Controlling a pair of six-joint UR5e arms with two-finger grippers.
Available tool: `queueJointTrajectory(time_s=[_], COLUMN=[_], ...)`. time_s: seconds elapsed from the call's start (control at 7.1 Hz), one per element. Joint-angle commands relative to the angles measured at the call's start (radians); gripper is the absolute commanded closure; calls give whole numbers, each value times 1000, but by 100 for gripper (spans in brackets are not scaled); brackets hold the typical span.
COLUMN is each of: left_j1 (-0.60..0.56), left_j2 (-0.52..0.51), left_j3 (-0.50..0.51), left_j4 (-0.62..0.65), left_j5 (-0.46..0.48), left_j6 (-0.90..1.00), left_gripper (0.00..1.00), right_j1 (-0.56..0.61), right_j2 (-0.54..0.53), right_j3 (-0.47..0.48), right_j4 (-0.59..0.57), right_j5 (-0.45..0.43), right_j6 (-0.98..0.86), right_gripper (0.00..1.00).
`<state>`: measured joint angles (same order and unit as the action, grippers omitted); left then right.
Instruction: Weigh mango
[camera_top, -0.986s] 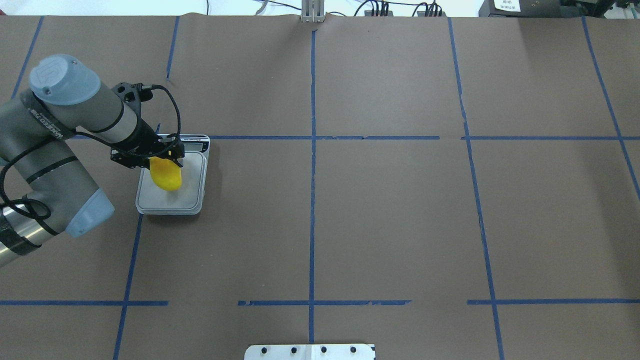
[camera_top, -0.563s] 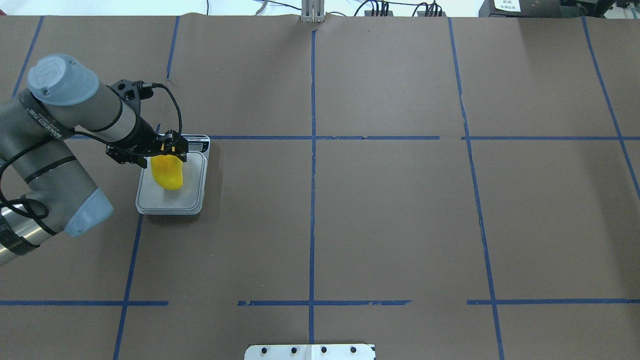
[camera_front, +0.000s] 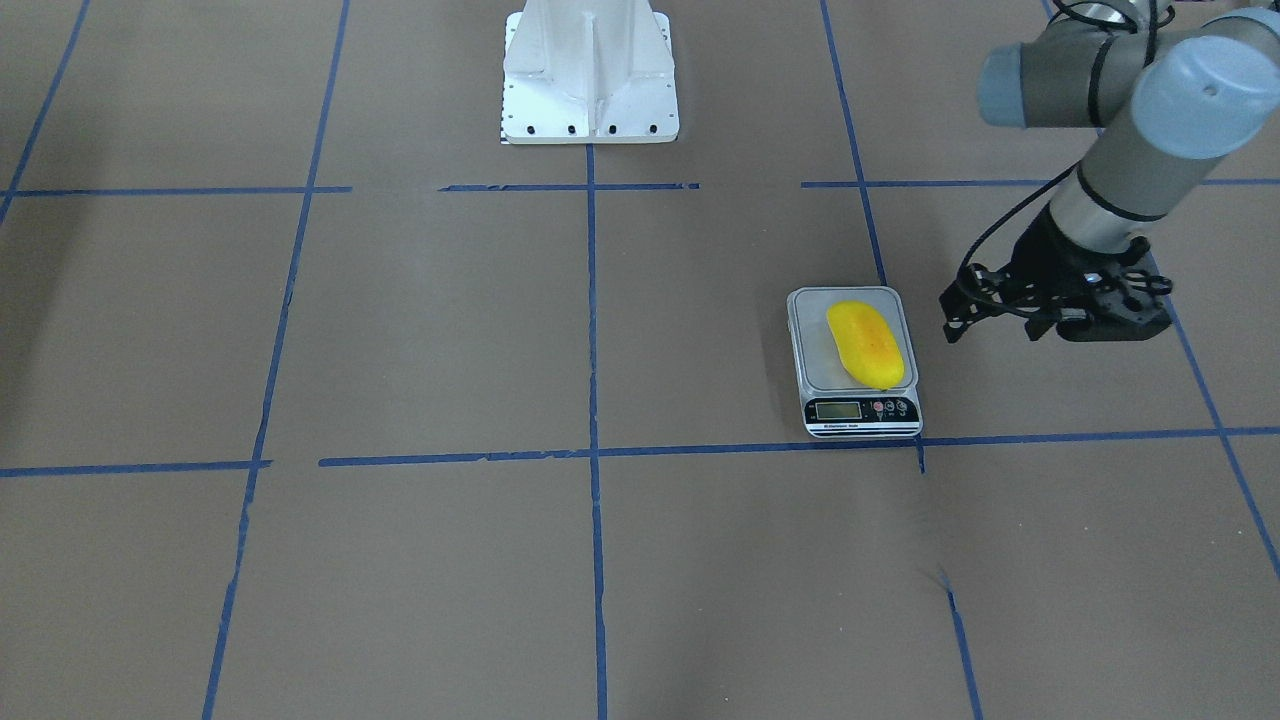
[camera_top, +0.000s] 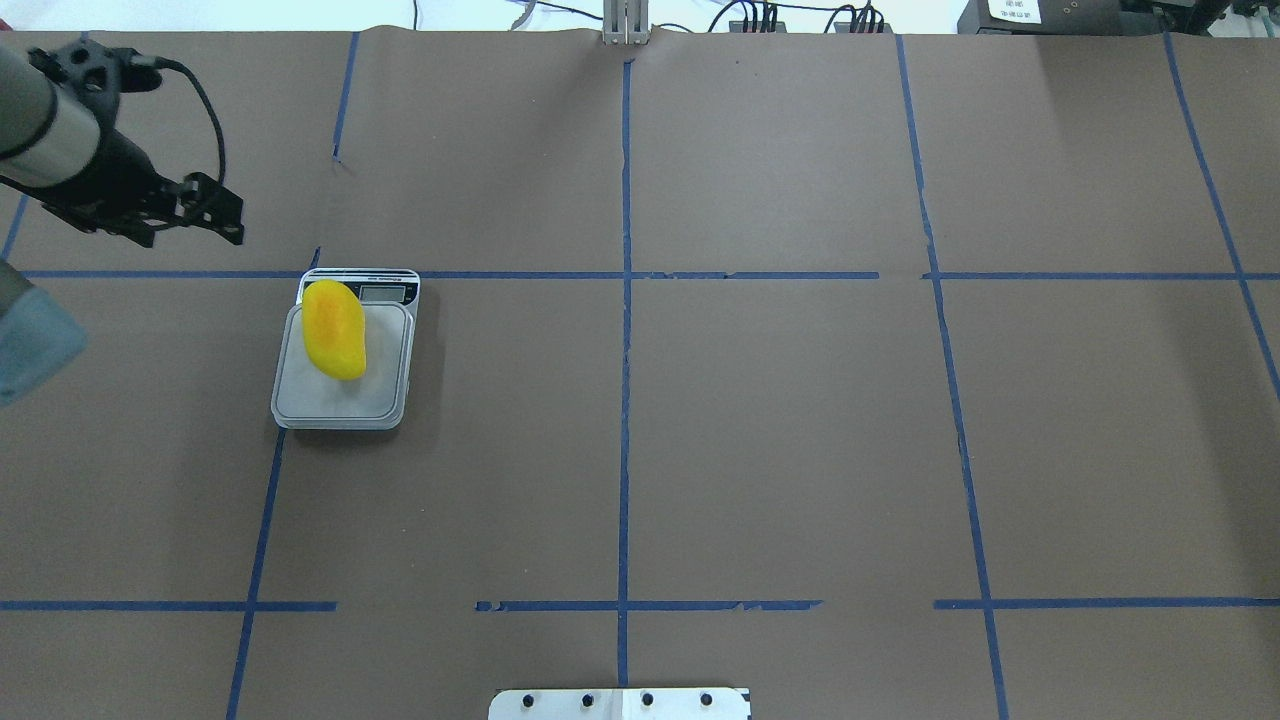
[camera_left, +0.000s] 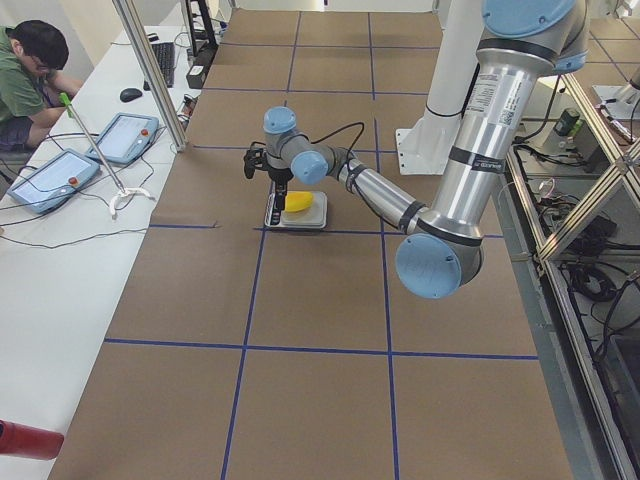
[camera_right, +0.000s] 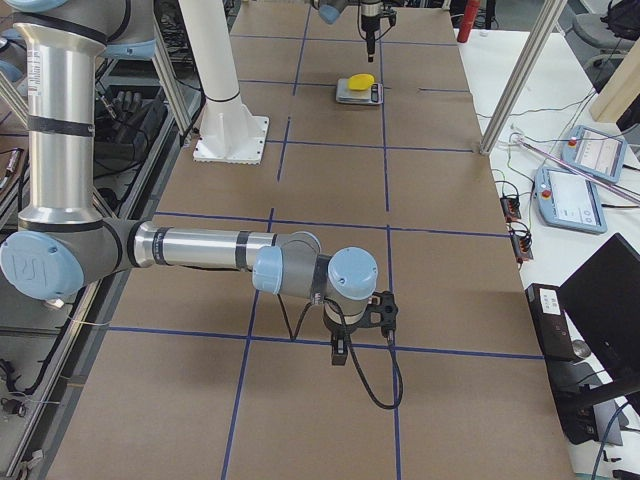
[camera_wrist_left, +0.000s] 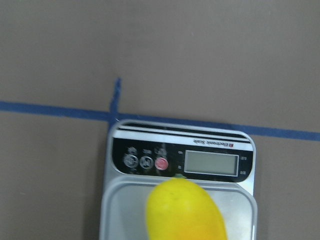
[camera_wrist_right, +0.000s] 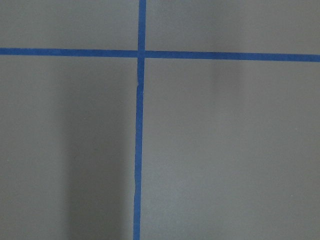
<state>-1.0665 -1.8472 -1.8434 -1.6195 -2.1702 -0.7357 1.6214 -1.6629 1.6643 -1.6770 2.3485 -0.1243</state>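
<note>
Lying on the silver digital scale (camera_top: 385, 400) at the overhead frame's left, the glossy oval mango (camera_top: 334, 329) is yellow, blushed orange. The scale's lettering reads 'Electronic Scale'. The left claw (camera_top: 220, 212), upper left, is released and empty; the right claw (camera_right: 339, 356): open and empty.

Desk (camera_top: 780, 450) is wrapped in plain brown paper, chopped into big squares by blue tape lines (camera_top: 625, 420). Cables (camera_top: 760, 18) bunch up along the far edge. Next to it there's a white side bench (camera_left: 60, 290) with two grey touch-screen pendants (camera_left: 125, 137), a keyboard (camera_left: 161, 62) and a mouse (camera_left: 131, 95), plus a slanted aluminium post (camera_left: 150, 75). Opposite side has an open metal-frame rack (camera_left: 590, 190) stuffed with wiring. Lighting's flat and even, just soft shadows.
</note>
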Motion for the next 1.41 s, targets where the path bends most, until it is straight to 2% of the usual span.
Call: queueJointTrajectory(time_s=[0.0,0.14,0.42,0.56,1.27], left_j1=[-219,-316,-480,-510,-510], left_j2=[55,103,152,164,192], left_j3=[30,120,285,327,329], left_j4=[119,110,110,110,112], left_j5=[-49,-71,-126,-167,-174], left_j6=[440,640,897,941,934], left_gripper=[0,0,0,0,0], right_j1=[0,0,0,0,0], right_j2=[0,0,0,0,0], right_j3=[0,0,0,0,0], right_j4=[0,-1,-1,-1,-1], right_j5=[0,0,0,0,0], right_j6=[0,0,0,0,0], right_gripper=[0,0,0,0,0])
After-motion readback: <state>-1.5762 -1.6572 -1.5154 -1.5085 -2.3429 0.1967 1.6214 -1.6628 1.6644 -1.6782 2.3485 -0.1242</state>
